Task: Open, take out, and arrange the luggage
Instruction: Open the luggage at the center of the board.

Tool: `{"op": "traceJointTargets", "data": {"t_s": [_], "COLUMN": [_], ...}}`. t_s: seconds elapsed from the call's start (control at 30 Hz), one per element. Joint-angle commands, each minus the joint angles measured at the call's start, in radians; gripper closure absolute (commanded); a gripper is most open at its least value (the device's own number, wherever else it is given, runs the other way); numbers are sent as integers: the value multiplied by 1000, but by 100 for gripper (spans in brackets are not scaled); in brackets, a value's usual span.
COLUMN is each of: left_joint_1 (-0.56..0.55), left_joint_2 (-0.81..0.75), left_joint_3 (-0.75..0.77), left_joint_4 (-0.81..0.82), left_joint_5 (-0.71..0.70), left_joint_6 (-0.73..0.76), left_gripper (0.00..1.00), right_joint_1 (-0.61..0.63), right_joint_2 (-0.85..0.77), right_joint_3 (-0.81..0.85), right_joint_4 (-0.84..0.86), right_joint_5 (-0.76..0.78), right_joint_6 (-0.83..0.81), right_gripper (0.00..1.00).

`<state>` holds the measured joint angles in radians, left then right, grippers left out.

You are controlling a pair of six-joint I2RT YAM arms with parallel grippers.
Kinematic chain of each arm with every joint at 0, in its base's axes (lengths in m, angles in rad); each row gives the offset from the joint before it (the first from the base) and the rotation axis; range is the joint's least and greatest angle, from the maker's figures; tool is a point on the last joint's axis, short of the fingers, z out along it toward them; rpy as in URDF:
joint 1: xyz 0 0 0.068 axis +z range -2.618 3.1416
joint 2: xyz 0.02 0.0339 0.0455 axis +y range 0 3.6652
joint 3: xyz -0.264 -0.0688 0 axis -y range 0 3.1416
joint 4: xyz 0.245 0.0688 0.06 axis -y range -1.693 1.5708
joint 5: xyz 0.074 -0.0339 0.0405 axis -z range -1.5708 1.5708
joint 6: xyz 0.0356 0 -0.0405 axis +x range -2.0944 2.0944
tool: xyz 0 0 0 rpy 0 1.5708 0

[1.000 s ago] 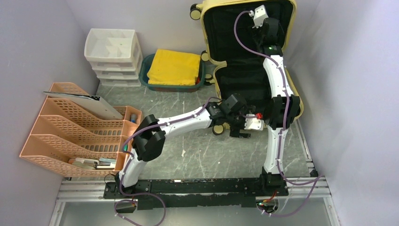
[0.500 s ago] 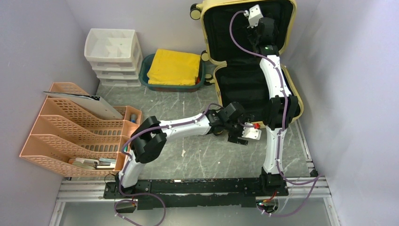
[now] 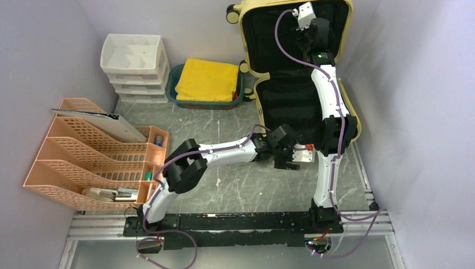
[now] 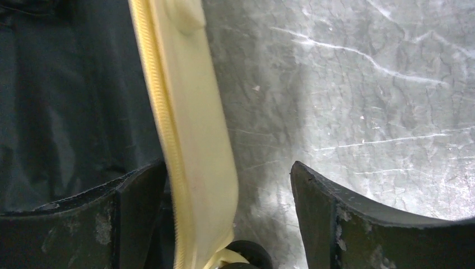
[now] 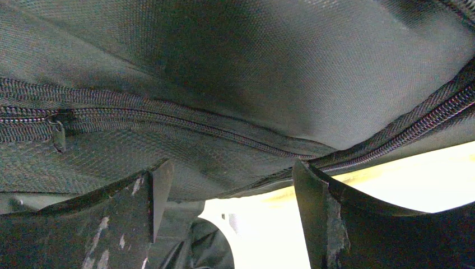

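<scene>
Pale lilac walls (image 3: 39, 50) on 3 sides. Grey marbled table (image 3: 241, 190), scuffed. White drawer unit (image 3: 134, 64), far-left corner.

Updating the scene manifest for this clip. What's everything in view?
luggage: 1, pale yellow shell with black lining, far right, open, lid raised
tray: 1, teal, far centre, left of luggage
cloth: 1, yellow, folded in tray
drawer unit: 1, white, far left
file rack: 1, orange, left edge, papers inside
table: 1, grey marbled
left gripper: 1, black fingers, open, straddling luggage's near rim
right gripper: 1, black fingers, open, at lid lining
</scene>
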<state>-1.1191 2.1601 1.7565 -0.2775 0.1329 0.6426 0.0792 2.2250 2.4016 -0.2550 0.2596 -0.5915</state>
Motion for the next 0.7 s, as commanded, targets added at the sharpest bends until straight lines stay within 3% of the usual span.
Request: {"op": "traceJointTargets", "data": {"t_s": [0.0, 0.27, 0.37, 0.43, 0.57, 0.6, 0.67], "left_joint_1": [-12, -23, -37, -47, -67, -69, -69], "left_joint_2": [26, -26, -63, -89, -138, -149, -155], "left_joint_3": [29, -22, -75, -109, -181, -200, -219], "left_joint_4": [-41, -119, -148, -172, -186, -171, -141], "left_joint_5": [25, 165, 201, 222, 246, 235, 194], "left_joint_6": [-15, 43, 76, 93, 109, 105, 86], "left_gripper": [19, 74, 89, 92, 90, 84, 52], "right_joint_1": [-4, -5, -7, -9, -20, -22, -25], "right_joint_2": [-58, -63, -69, -73, -76, -78, -90], "right_joint_3": [13, 13, 12, 11, 8, 1, -20], "right_joint_4": [3, -5, -9, -10, -19, -22, -28], "right_joint_5": [-5, 4, 7, 10, 12, 10, 0], "right_joint_6": [13, -4, -7, -12, -16, -15, -9], "right_gripper": [17, 16, 16, 16, 16, 16, 16]}}
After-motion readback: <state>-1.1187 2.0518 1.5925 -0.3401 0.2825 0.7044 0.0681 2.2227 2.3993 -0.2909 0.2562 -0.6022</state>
